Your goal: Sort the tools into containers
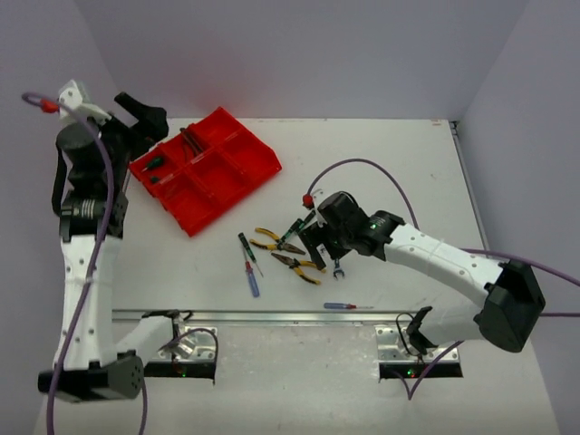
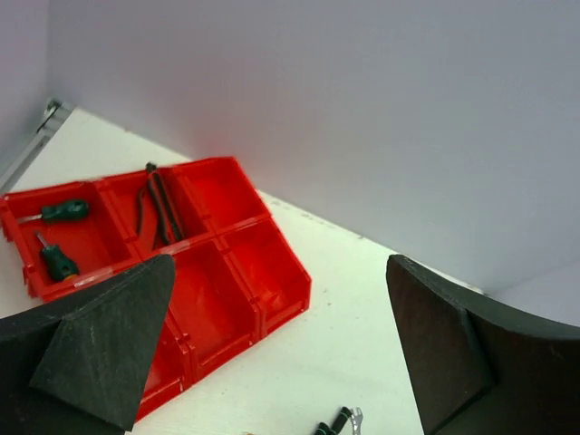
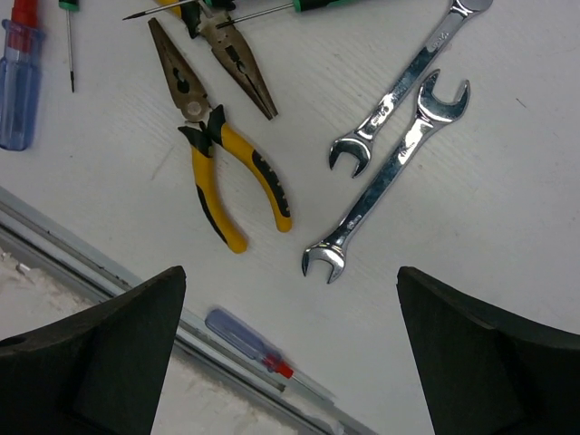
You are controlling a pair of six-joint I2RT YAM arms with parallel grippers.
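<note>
The red divided tray (image 1: 237, 172) lies at the back left. It holds two green-black screwdrivers (image 2: 63, 211) in one end compartment and a dark-handled tool (image 2: 159, 213) in the one beside it. My left gripper (image 1: 143, 112) hovers open and empty by the tray's left end; in its wrist view (image 2: 281, 362) the jaws stand wide apart. My right gripper (image 1: 319, 249) hangs open and empty above loose tools: yellow-handled pliers (image 3: 227, 181), a second pair of pliers (image 3: 231, 54), two silver wrenches (image 3: 385, 177) and a blue screwdriver (image 3: 18, 86).
A small blue screwdriver with a red collar (image 3: 240, 335) lies beside the metal rail (image 1: 272, 315) at the table's near edge. A green-black screwdriver (image 1: 245, 246) lies left of the pliers. Purple cables run along both arms. Walls close the back and sides.
</note>
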